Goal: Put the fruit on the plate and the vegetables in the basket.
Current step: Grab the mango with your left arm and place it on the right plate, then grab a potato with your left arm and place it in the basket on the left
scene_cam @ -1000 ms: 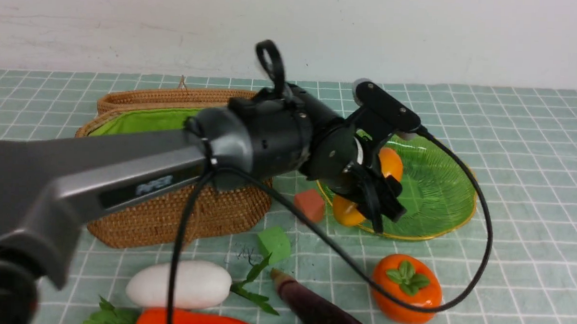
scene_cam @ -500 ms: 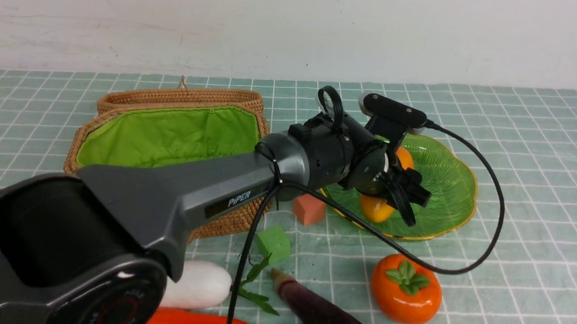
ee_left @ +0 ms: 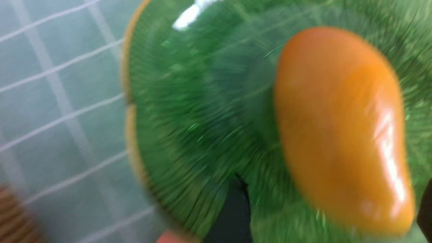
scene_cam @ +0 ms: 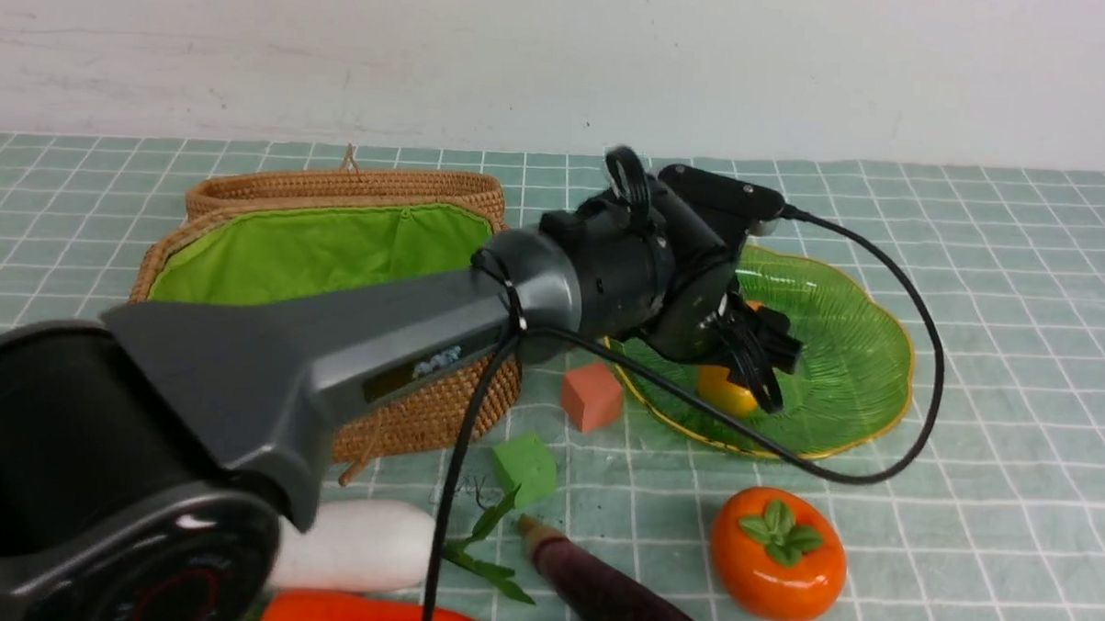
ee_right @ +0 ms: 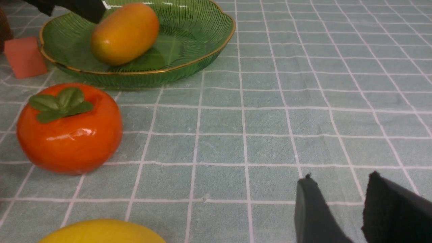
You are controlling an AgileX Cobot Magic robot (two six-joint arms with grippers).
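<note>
The orange-yellow mango [scene_cam: 722, 390] [ee_left: 341, 128] [ee_right: 125, 33] lies on the green plate [scene_cam: 854, 358] [ee_left: 189, 111] [ee_right: 189, 37]. My left gripper [scene_cam: 764, 368] [ee_left: 332, 189] hangs just over it, open, one finger well off the mango's side. The persimmon [scene_cam: 778, 553] [ee_right: 69, 130] stands on the cloth in front of the plate, with the lemon [ee_right: 101, 233] nearer still. The radish [scene_cam: 360, 547], carrot [scene_cam: 376, 617] and eggplant [scene_cam: 607, 593] lie at the front edge. The basket [scene_cam: 420, 407] stands open at the left. My right gripper [ee_right: 341, 175] is open over bare cloth.
A salmon-pink cube [scene_cam: 591, 396] [ee_right: 23, 57] sits between the basket and the plate, and a green cube [scene_cam: 526, 466] lies in front of it. My left arm and its cable [scene_cam: 917, 397] stretch across the basket and plate. The checked tablecloth [scene_cam: 1019, 364] extends to the right.
My left arm has carried the mango further onto the plate and lowered it. The jaws have spread wider and the mango now rests on the plate.
</note>
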